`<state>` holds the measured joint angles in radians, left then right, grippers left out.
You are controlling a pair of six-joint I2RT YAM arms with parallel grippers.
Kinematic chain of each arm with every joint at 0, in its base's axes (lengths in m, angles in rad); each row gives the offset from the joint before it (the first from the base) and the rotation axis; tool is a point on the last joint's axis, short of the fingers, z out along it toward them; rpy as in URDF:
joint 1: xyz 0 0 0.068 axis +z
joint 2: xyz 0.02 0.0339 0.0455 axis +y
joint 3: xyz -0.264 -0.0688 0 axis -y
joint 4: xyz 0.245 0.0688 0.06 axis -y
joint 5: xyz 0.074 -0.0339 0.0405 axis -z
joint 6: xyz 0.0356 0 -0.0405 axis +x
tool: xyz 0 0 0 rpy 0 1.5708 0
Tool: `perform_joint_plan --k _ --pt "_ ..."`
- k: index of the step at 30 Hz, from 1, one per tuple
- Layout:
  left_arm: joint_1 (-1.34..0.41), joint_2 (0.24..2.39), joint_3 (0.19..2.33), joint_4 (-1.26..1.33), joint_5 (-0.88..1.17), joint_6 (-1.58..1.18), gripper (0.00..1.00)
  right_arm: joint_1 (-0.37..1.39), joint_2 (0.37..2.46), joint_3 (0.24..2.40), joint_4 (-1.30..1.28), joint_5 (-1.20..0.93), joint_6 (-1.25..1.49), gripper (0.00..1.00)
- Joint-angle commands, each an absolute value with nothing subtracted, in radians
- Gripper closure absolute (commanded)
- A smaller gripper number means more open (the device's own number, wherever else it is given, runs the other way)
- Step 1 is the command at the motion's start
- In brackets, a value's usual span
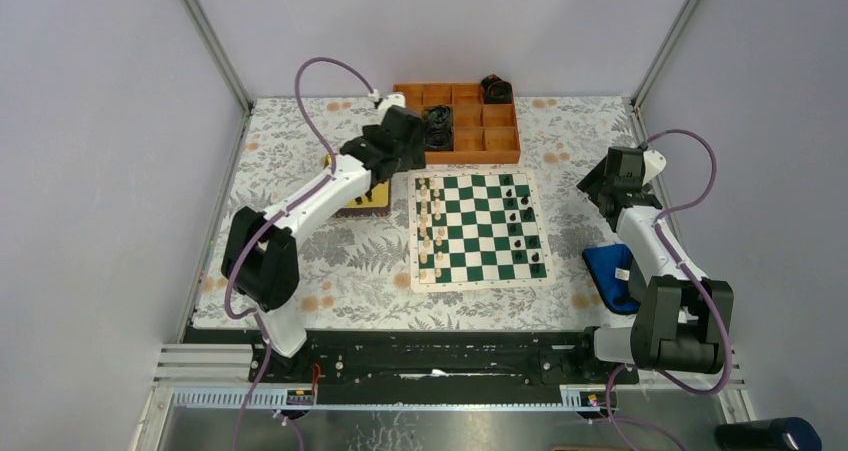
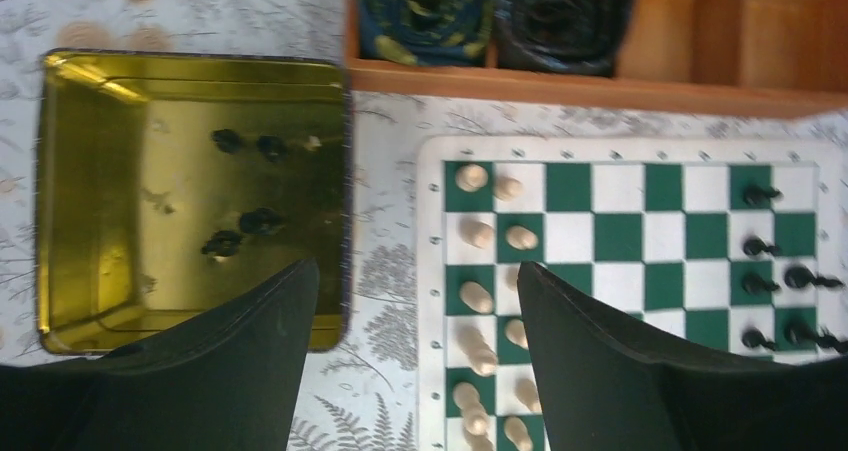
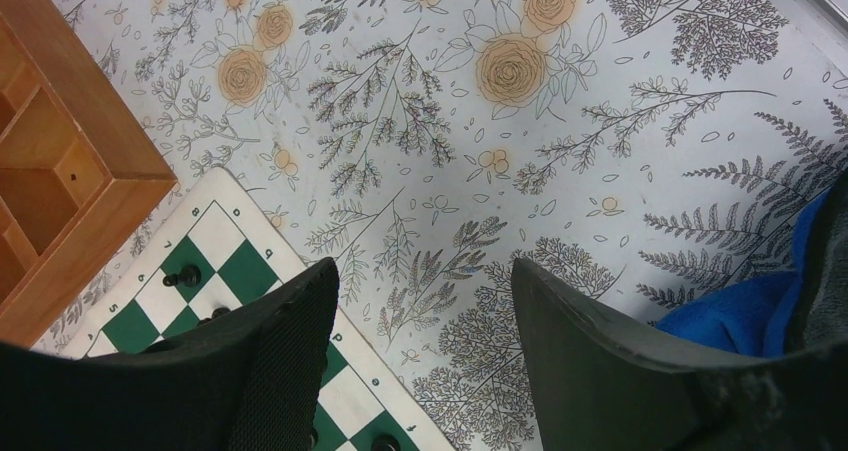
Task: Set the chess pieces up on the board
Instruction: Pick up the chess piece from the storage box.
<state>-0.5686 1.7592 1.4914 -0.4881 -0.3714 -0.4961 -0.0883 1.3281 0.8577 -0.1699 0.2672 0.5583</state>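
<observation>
Board (image 2: pixel 620 236): yellow tin (image 2: pixel 180 101) just beside, orange tray (image 2: pixel 600 86) beyond.

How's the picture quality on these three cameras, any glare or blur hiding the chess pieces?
Top external view: even, soft light, no hard shadows, but the chess pieces are too small to tell apart. Left wrist view: the yellow tin glares along its upper-left rim; the dark pieces inside look blurred. Right wrist view: the floral cloth is sharp; the right claw is dark and soft.

High rear view looking down, wrist views close above, sharing the board (image 1: pixel 478 227)
</observation>
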Motion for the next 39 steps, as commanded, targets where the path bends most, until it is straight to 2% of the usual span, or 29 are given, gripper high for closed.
perform_joint_plan --k 1,14,20,39 --pt "-0.478 1.736 1.469 -0.521 -0.403 -0.552 0.21 -0.095 1.299 0.861 -0.140 0.253 0.539 0.29" --pt "-0.223 1.844 1.463 -0.517 -0.277 -0.621 0.30 -0.095 1.326 0.867 -0.131 0.228 0.534 0.29" --pt "-0.204 1.927 1.489 -0.515 -0.268 -0.601 0.38 -0.095 1.335 0.867 -0.127 0.224 0.534 0.29" --pt "-0.196 2.068 1.596 -0.515 -0.255 -0.586 0.41 -0.095 1.371 0.877 -0.117 0.223 0.527 0.29"
